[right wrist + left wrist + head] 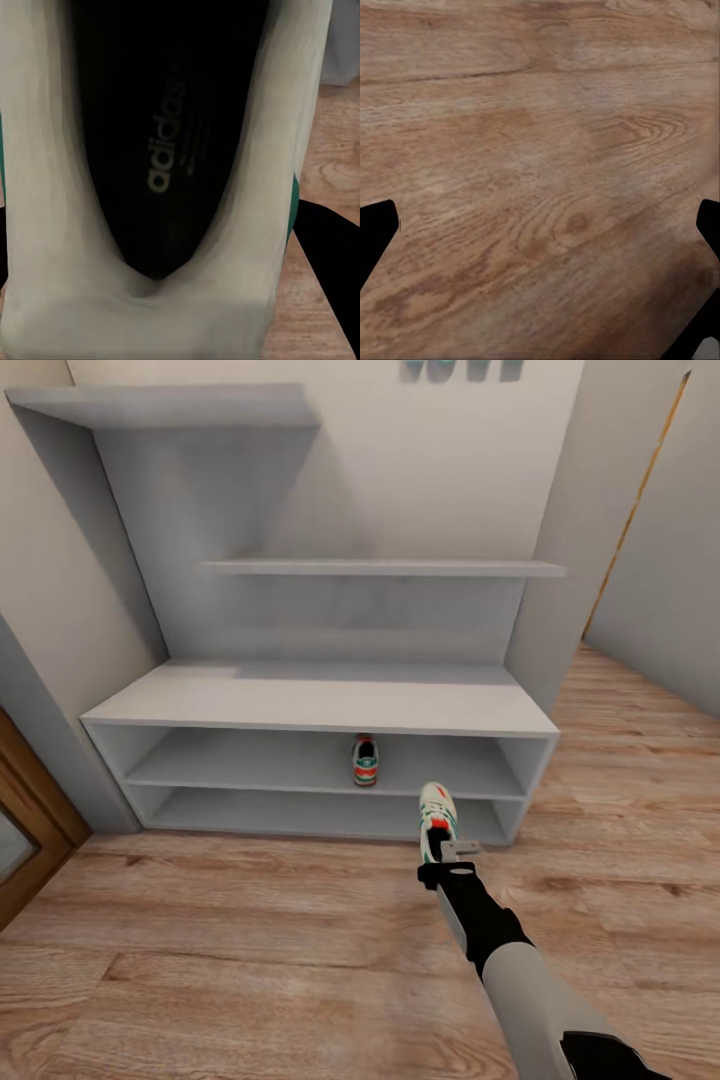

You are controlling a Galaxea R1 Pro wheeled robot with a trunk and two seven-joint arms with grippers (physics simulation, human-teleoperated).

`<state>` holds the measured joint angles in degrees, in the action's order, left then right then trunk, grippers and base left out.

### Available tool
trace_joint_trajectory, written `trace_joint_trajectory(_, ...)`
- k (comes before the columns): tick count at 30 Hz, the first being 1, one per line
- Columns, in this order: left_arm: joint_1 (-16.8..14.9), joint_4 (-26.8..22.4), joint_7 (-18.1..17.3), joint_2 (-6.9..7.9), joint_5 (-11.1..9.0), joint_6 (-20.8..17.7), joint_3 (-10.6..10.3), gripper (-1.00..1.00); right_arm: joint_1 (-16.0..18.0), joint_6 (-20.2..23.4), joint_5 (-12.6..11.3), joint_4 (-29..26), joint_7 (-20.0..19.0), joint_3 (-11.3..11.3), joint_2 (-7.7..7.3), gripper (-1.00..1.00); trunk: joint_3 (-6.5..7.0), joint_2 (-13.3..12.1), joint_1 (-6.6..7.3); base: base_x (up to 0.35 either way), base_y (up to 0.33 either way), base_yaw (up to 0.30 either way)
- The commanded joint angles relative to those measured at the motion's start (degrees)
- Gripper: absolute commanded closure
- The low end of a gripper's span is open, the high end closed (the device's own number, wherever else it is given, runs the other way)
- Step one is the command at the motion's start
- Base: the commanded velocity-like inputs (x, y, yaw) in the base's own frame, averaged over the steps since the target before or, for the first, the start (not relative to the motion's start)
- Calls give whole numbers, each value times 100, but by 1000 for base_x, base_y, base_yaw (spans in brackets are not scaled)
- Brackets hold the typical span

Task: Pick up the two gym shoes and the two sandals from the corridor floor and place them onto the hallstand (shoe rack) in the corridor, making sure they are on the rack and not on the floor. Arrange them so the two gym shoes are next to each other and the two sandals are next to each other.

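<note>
Item, far left: brown door frame (30, 830) at the wall, beside the hallstand.

Item: hallstand (300, 705), white-grey, broad bench top bare, two open shelf tiers below, stepped wall shelves above.

Item: corridor floor (220, 930), light wood plank. The left wrist view looks straight down on it; the left pincer (540, 240) shows dark fingertips at either edge, spread wide with nothing between them.

Item: first gym shoe (365, 760), standing on the upper shelf tier near its middle, long axis running front to back.

Item: second gym shoe (437, 822), clamped in the right pincer (445, 855), held off the floor just before the rack's lower front edge, toe toward the shelves. The right wrist view looks into its black inside (161, 135).

Relation governing the next move, as judged: the shelved shoe lies ahead of the held one, slightly left and higher. The held shoe's long axis already runs roughly parallel to its mate's, so the right arm need only lift, reach forward and set it down alongside.

Sandals: not seen.
</note>
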<state>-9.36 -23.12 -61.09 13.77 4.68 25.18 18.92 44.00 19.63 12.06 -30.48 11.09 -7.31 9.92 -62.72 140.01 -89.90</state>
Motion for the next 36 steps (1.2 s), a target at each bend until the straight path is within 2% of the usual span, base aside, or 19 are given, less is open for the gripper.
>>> trace_joint_trajectory(1, -5, 10, -26, -5, 61, 23, 49, -100, 3, 33, 60, -6, -11, -33, 8, 100, -5, 2, -1, 277, 75, 0)
trace_joint_trajectory(27, -5, 37, -24, -6, 77, 22, 66, -100, 3, 32, 66, -19, -11, -34, 8, 100, -5, 2, -1, 318, 98, 0)
trace_joint_trajectory(36, -5, 44, -16, 3, 77, 22, 104, -100, 3, 32, 68, -19, -9, -42, 8, 100, -5, 2, -1, 142, 6, 0)
